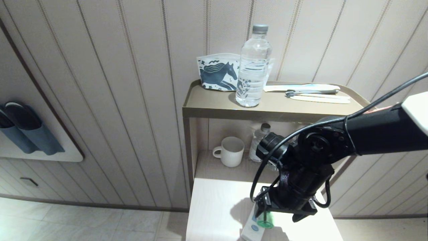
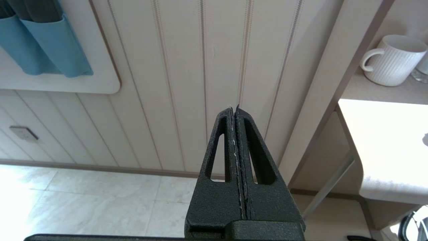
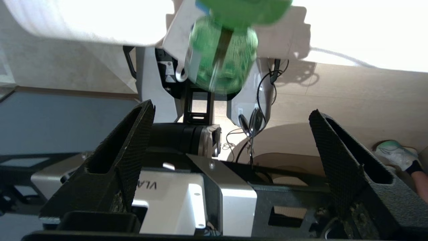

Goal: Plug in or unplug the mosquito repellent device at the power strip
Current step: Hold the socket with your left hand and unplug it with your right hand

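Presently, you have green repellent device point(image 1: 265, 220) seated on power strip point(image 1: 251, 230) at near edge of pale table point(image 1: 214, 207), bottle body sticking up from strip. Right gripper point(image 3: 230, 134) sits just beside device, jaws spread wide, both fingers clear of bottle point(image 3: 220, 63). Left gripper point(image 2: 236, 112) parked apart over floor by panelled wall, jaws pressed together, empty. Behind table: white mug point(image 1: 230, 151) on lower shelf, water bottle point(image 1: 253, 67) and horse-print pouch point(image 1: 219, 72) on top shelf.

Black jointed arm point(image 1: 334, 147), looping black cable point(image 1: 264, 167), textured claw point(image 3: 230, 134).
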